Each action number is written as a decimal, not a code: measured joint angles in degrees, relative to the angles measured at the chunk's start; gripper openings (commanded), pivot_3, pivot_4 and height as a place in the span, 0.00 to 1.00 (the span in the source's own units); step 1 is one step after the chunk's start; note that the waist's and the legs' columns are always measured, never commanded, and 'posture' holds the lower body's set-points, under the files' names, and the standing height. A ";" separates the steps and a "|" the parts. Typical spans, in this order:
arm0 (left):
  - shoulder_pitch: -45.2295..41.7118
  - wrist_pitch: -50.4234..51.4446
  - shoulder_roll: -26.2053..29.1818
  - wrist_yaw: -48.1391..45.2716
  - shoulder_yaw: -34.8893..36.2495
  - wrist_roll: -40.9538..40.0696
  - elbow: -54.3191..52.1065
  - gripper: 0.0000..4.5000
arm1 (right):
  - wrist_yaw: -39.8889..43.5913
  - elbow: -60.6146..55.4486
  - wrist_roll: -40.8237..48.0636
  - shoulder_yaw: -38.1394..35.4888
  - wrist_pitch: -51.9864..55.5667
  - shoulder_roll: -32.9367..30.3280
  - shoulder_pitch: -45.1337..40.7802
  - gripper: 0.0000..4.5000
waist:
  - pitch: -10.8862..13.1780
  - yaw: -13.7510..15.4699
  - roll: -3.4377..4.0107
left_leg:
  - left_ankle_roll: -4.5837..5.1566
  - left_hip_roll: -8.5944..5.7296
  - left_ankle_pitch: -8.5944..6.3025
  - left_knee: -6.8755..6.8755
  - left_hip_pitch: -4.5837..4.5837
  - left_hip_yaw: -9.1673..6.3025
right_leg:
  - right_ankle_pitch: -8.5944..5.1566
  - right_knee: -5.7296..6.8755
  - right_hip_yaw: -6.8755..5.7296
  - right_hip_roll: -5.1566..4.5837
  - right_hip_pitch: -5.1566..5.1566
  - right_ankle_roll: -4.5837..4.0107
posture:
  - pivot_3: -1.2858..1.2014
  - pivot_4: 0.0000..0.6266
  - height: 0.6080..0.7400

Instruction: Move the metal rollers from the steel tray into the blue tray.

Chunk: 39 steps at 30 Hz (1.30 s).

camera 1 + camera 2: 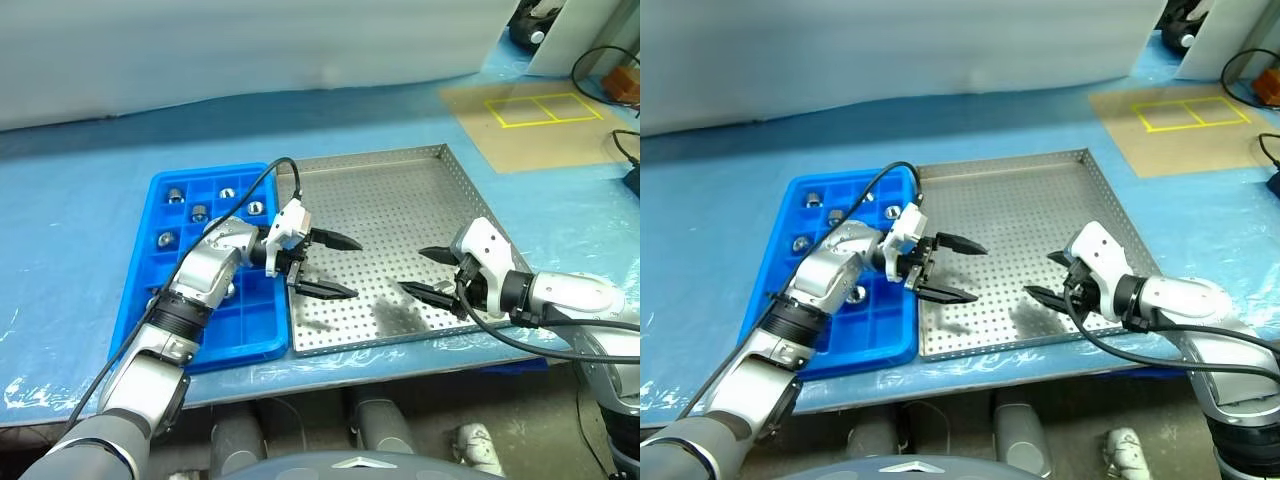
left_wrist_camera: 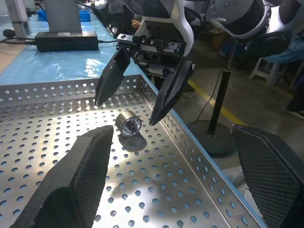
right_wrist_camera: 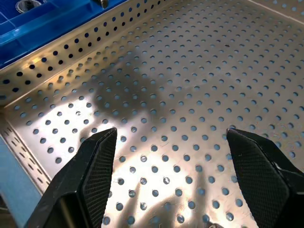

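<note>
Facing: both grippers hang open and empty over the large square silver steel tray [image 1: 385,205] with its perforated floor and low rim, pointing at each other.
Left gripper: the left gripper [image 1: 332,266] reaches in from the tray's 9 o'clock edge, its two black fingers spread wide with nothing between them, pointing towards 3 o'clock.
Right gripper: the right gripper [image 1: 428,272] sits over the tray's 4 o'clock part, fingers parted and empty, pointing towards 9 o'clock; the left wrist view shows it as well [image 2: 134,85].
Steel tray: lies on the surface [image 1: 80,200] covered in pale blue sheeting, with its 9 o'clock rim just beside the blue tray.
Roller in the steel tray: one short, shiny silver metal roller [image 2: 128,124] with a dark central hole lies on its side on the perforated floor close to the tray's rim, just below the right gripper's fingertips and not touched by them.
Blue tray: the bright blue rectangular plastic tray [image 1: 170,185] with square compartments stands at 9 o'clock of the steel tray, partly under the left arm.
Rollers in the blue tray: several metal rollers [image 1: 199,212] rest singly in compartments of its 12 o'clock half.
Beyond: a brown board with a yellow taped rectangle [image 1: 543,108] lies at 2 o'clock, well apart from both trays.
</note>
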 measured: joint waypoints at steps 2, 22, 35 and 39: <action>1.22 0.58 0.67 0.11 0.02 0.01 -0.50 0.93 | -0.44 -0.18 0.29 0.72 0.02 0.00 0.06 0.84 | 0.00 -0.27 0.00 | 0.02 -0.02 -0.01 0.01 -0.01 0.00 | -0.01 -0.02 -0.02 -0.01 0.01 0.02 | 0.29 0.24 1.00; 9.31 6.56 3.68 6.09 1.45 -0.80 -12.01 0.93 | 4.42 15.85 -1.84 -1.60 -10.54 -9.95 5.08 0.84 | -0.02 0.40 0.07 | 0.16 -0.01 -0.11 -0.19 0.02 0.07 | 0.01 -0.50 -0.10 -0.06 0.19 0.03 | 0.31 0.24 1.00; 10.86 6.54 3.36 6.82 1.41 -0.76 -13.01 0.93 | 5.50 21.97 -5.59 2.60 -15.93 -10.50 5.43 0.84 | -0.02 0.50 0.07 | 0.25 -0.04 -0.17 -0.20 -0.04 0.12 | 0.01 -0.64 -0.11 -0.07 0.21 0.04 | 0.32 0.24 1.00; 11.24 6.54 3.44 7.38 1.40 -0.74 -13.72 0.93 | 5.62 24.74 -6.76 3.96 -17.83 -10.41 3.59 0.65 | -0.03 0.52 0.08 | 0.25 -0.02 -0.16 -0.20 -0.02 0.13 | 0.02 -0.61 -0.12 -0.07 0.21 0.05 | 0.33 0.24 1.00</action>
